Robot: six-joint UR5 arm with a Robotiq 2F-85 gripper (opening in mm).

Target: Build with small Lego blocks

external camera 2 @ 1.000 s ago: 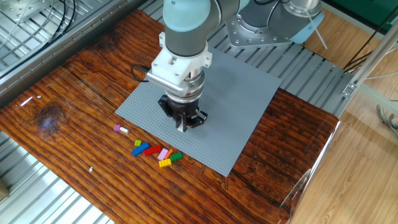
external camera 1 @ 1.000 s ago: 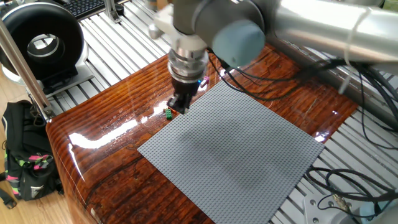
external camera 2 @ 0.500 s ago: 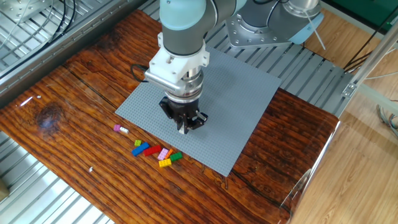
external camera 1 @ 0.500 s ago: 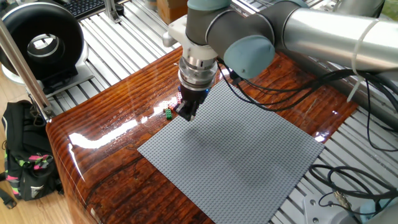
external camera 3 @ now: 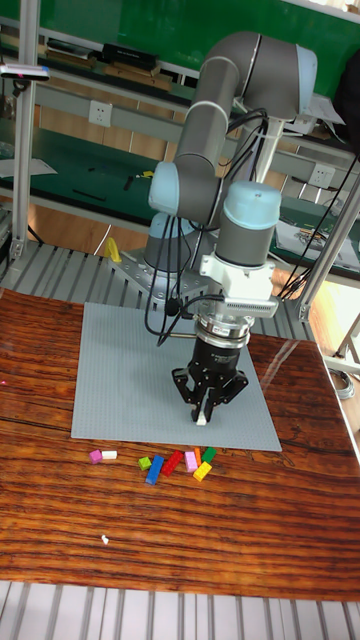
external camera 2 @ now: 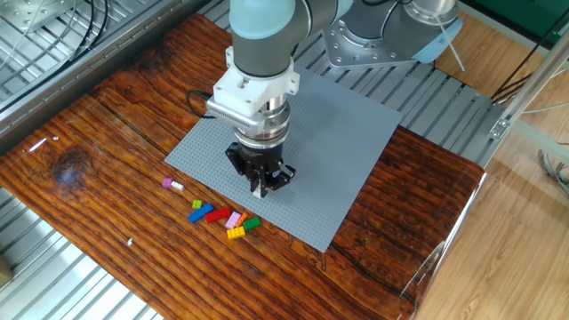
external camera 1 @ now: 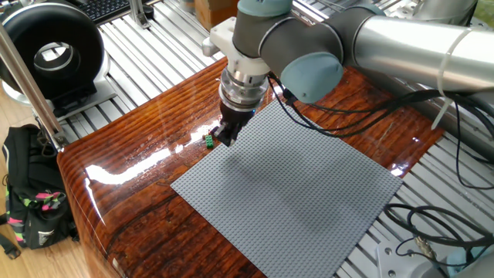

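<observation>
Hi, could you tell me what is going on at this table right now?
A single robot arm is building with small Lego blocks on a wooden table. Its gripper points down over the near edge of the grey baseplate, and a small white piece shows between its fingertips, so it seems to be holding a brick. The other bricks, including blue, red, pink, yellow and green ones, lie loose on the wood just beside the baseplate. No bricks can be seen built on the baseplate.

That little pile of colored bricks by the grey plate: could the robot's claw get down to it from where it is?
Probably yes. The gripper hangs over the baseplate edge, right beside the bricks, with nothing between them.
</observation>
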